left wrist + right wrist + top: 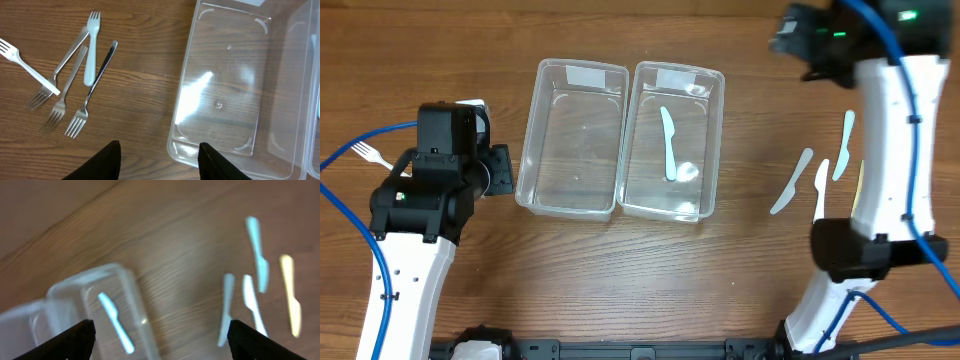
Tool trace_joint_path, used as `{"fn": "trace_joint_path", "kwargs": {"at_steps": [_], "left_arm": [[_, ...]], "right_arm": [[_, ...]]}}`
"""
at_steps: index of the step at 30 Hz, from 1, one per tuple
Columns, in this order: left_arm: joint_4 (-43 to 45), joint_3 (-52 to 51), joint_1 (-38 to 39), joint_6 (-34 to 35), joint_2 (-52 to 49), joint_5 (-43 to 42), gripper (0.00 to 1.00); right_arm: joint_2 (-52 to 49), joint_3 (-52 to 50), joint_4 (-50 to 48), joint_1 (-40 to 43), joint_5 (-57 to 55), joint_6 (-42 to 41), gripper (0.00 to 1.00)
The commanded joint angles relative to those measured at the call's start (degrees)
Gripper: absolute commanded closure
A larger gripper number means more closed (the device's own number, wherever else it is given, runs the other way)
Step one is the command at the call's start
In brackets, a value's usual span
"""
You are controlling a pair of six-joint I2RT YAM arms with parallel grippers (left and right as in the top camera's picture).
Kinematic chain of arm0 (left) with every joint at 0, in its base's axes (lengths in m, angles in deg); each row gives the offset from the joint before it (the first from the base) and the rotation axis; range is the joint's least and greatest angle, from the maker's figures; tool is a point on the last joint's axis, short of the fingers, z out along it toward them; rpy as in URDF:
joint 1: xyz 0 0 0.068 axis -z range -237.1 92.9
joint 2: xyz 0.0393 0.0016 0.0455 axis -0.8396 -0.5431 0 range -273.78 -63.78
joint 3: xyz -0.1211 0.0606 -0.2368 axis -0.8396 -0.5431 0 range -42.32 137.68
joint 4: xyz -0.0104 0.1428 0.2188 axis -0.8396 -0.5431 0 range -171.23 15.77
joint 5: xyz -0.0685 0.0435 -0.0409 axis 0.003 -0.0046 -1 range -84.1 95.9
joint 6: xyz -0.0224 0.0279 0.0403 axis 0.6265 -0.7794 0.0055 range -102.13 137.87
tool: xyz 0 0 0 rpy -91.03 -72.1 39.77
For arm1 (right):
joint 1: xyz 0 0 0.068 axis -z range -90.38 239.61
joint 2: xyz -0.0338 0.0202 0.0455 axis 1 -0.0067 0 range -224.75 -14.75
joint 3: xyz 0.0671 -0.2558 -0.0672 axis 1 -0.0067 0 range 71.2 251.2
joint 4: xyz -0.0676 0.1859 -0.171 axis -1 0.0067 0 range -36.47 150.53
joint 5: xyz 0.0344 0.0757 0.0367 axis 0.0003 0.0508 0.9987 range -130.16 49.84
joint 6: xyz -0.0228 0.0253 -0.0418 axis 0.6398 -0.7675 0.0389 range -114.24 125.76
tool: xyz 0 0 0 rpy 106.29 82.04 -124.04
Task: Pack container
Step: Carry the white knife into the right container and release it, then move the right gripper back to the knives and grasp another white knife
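Two clear containers are placed side by side in the middle of the wooden table [620,290]. One pale plastic knife [668,145] is laid inside the right container [698,130], along its length. The left container [570,150] is empty.

Four loose knives [791,182] are spread on the table to the right of the right container, well apart from it and near the right arm [890,140]. One of them is partly hidden behind this arm. A group of forks [67,92], some metal and some plastic, is seen on the table to the left of the left container.

The left gripper [160,162] is held just beside the left wall of the left container. Its fingers [110,160] are parted and nothing is held between them.

The right wrist view is blurred. The right gripper [160,340] is shown there with its fingers [75,337] spread wide, and nothing is gripped. It is raised above the table, with the containers and the loose knives in its view.
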Motion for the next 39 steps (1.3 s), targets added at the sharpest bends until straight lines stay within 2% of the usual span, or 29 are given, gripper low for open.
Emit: {"fn": "trace_joint_path", "kwargs": {"at_steps": [1, 6, 14, 19, 32, 39], "left_arm": [[0.1, 1.3, -0.2, -0.5, 0.0, -0.5, 0.5], [0.1, 1.3, -0.2, -0.5, 0.0, -0.5, 0.5], [0.1, 1.3, -0.2, -0.5, 0.0, -0.5, 0.5], [0.1, 1.3, -0.2, -0.5, 0.0, -0.5, 0.49], [-0.9, 1.3, -0.2, -0.5, 0.0, -0.5, 0.49], [-1.2, 1.3, -0.2, -0.5, 0.0, -0.5, 0.49]], "right_arm": [[-0.8, -6.4, -0.6, 6.7, 3.1, 0.5, 0.12], [-0.8, -20.7, -5.1, 10.1, 3.5, 3.0, 0.11], [-0.8, -46.2, -18.5, 10.2, 3.6, 3.5, 0.1], [-0.8, -55.5, -26.1, 10.7, 7.2, 6.2, 0.1], [-0.8, -66.3, -38.8, 10.8, 7.3, 7.8, 0.08], [-0.8, -66.6, -40.4, 10.8, 7.3, 9.4, 0.08]]}}
